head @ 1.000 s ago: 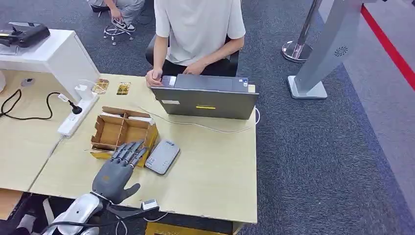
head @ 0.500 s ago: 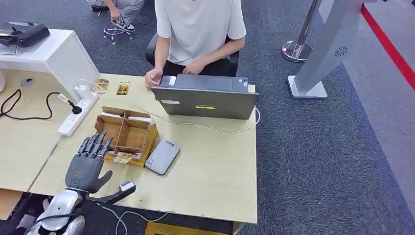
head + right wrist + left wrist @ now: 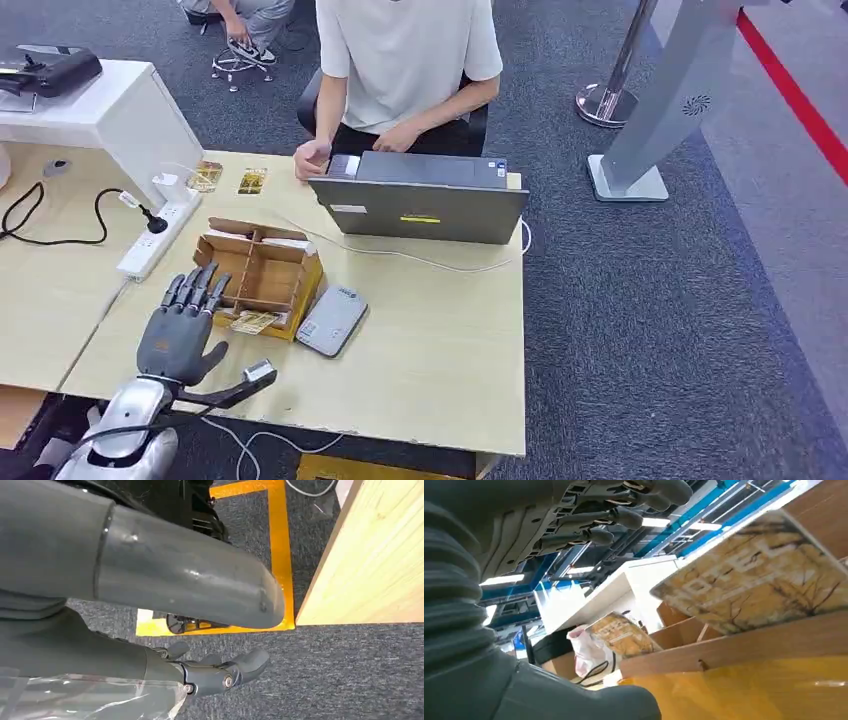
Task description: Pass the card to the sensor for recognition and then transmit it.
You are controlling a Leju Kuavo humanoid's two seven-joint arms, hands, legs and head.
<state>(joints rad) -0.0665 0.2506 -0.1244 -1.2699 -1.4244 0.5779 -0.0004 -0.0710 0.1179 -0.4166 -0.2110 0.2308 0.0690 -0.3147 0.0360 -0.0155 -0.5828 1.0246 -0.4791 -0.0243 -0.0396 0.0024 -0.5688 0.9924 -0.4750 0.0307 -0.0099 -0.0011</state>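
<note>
1. Your left hand (image 3: 178, 335) hangs empty, its dark fingers (image 3: 192, 291) spread and straight, just beside the cardboard box (image 3: 258, 274); touching or not, I cannot tell.
2. Your right hand (image 3: 220, 672) hangs slack and empty by the wooden table (image 3: 380, 565) edge, over grey carpet (image 3: 350, 680).
3. The card (image 3: 254, 322), glossy with a gold pattern, lies tilted on the box's near rim; the left wrist view shows its printed face (image 3: 759, 575), lettering blurred.
4. The flat grey sensor (image 3: 331, 319) sits just beside the box.
5. The laptop (image 3: 420, 208) lid hides the person (image 3: 405, 60)'s keyboard.
</note>
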